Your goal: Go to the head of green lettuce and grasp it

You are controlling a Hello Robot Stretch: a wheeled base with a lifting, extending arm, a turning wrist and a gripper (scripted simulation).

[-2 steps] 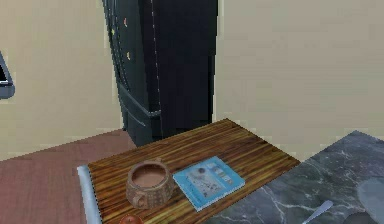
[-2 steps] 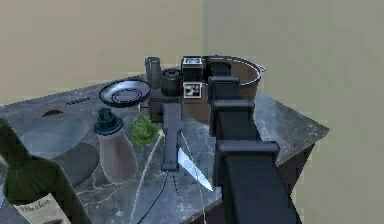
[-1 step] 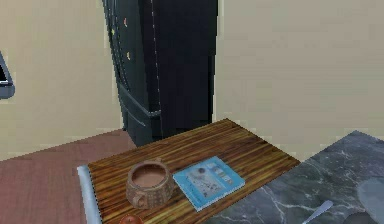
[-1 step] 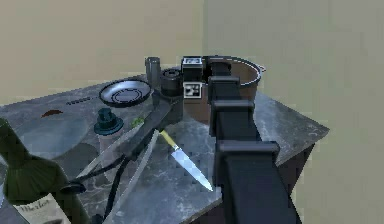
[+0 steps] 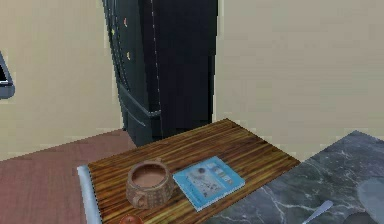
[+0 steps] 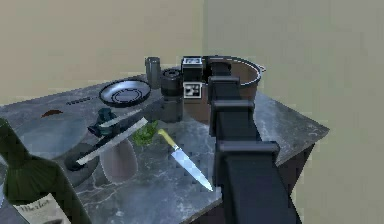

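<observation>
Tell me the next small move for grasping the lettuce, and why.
Probably draw the arm back a little: the gripper shows farther out on the grey counter than the small green thing, likely the lettuce, which lies beside the knife.

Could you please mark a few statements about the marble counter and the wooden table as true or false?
1. A knife lies on the marble counter. True.
2. The bowl stands on top of the blue book. False: it stands beside the book, on the wooden table.
3. A small green thing lies by the knife's handle. True.
4. The bottle is at the arm side view's right. False: it is at that view's lower left.
</observation>
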